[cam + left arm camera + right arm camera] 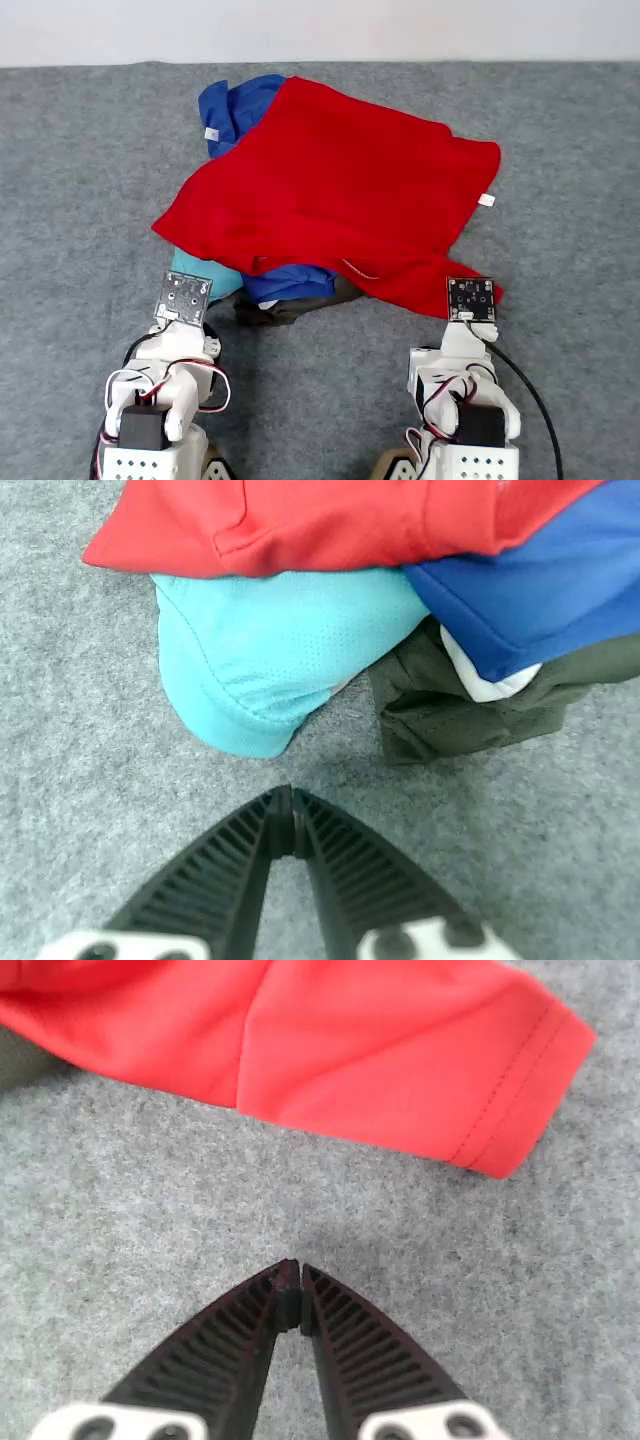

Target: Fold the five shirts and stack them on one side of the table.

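My left gripper is closed, its two ribbed fingers meeting at the tips with nothing between them. It hangs over the grey table cover, just short of the pile. My right gripper is pressed together and empty too, above bare grey cover near a sleeve hem of the red shirt.

The shirts lie unfolded in one loose heap in the middle of the table. The red shirt is spread on top and covers most of the others, with a small white tag at its right edge. A blue shirt sticks out past it on the far side. Blue cloth also shows at the near edge, and I cannot tell whether it is the same garment. On the near side a turquoise shirt bulges out from under the red one. Just beside it a dark olive shirt lies under the blue cloth, resting on the cover.
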